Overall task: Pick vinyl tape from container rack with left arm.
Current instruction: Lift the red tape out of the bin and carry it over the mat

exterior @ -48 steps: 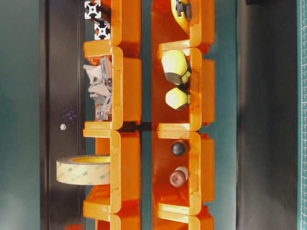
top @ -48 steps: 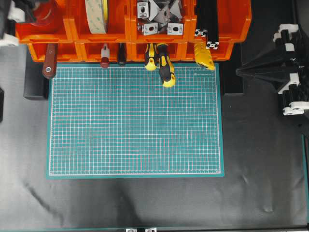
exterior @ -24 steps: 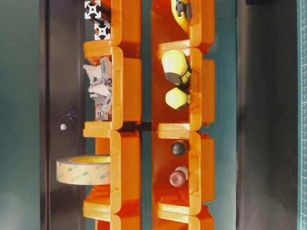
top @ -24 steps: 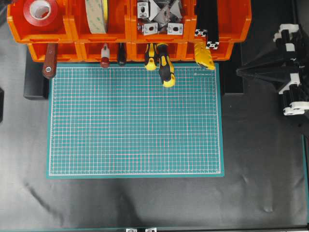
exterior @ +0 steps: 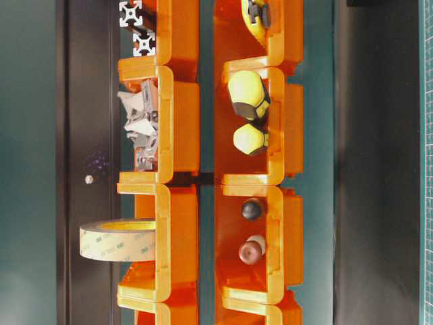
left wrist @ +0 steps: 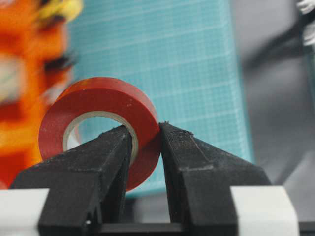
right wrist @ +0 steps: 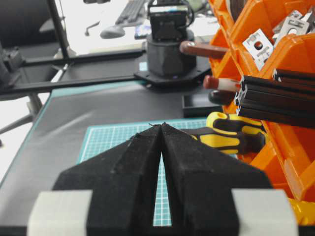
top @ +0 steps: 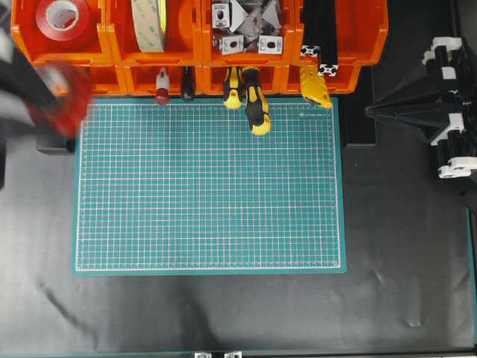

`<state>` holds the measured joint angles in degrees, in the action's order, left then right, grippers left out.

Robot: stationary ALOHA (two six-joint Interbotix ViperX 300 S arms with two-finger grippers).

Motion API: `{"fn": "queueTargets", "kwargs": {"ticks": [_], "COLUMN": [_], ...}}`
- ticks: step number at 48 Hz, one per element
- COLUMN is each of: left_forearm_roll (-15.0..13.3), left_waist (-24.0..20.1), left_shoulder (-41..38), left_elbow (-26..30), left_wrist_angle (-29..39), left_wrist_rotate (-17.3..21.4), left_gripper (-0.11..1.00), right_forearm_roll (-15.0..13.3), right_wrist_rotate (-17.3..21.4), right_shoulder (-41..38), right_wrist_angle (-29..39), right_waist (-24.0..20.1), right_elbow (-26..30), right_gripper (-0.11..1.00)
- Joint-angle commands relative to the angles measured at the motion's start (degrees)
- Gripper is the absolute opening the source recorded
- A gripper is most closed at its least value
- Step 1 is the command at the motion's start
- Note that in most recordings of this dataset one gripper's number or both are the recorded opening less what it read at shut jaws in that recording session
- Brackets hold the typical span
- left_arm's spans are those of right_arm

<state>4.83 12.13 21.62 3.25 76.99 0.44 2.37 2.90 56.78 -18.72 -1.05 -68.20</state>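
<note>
Across the black tabletop (top: 223, 313), largest item: green cutting mat (top: 209, 186), gridded, lying flat at centre.

Along the mat's far edge: container rack (top: 201, 37), two tiers of orange bins. Upper bins hold a red tape roll with white core (top: 62, 15) at far left, a cream tape roll (top: 149, 22) standing on edge, metal brackets (top: 246, 30) and black slotted bars (top: 320, 33). Lower bins hold yellow-and-black screwdrivers (top: 250, 93), handles jutting over the mat.

At the left mat edge, outside the rack: left gripper (left wrist: 146, 142), blurred in the overhead view. Its jaws are clamped on the vinyl tape (left wrist: 106, 110), one finger through the core, the other against the outer face. The roll is carried clear of the bins, above the mat's far-left corner by the rack.

At the right side: right gripper (right wrist: 161, 129), jaws pressed together at the tips, nothing between them.
</note>
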Motion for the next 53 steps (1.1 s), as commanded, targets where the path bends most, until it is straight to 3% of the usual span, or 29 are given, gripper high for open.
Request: {"fn": "queueTargets", "kwargs": {"ticks": [1, 9, 18, 35, 53], "left_forearm_roll": [0.00, 0.00, 0.09, 0.00, 0.00], "left_waist": [3.16, 5.80, 6.24, 4.66, 4.04], "left_shoulder": [-1.41, -5.54, -11.78, -23.73, -25.40], "left_elbow": [-3.25, -10.72, -13.89, -13.80, -13.36], "left_wrist_angle": [-7.03, -16.88, -25.22, -24.17, -24.35], "left_wrist_rotate": [-0.26, -0.26, 0.26, 2.99, 2.99], "left_gripper": [0.19, 0.19, 0.19, 0.19, 0.19], "right_forearm_roll": [-0.09, -0.09, -0.09, -0.18, -0.09], "right_wrist_rotate": [0.00, 0.09, 0.18, 0.62, 0.62], "right_shoulder": [-0.26, -0.26, -0.26, -0.18, -0.18], "right_wrist_angle": [-0.79, -0.53, -0.53, -0.79, -0.79], "right_waist": [0.00, -0.09, 0.00, -0.09, -1.23], "right_elbow": [1.14, 1.05, 1.14, 1.14, 1.14], "right_gripper": [0.01, 0.01, 0.01, 0.01, 0.01]}}
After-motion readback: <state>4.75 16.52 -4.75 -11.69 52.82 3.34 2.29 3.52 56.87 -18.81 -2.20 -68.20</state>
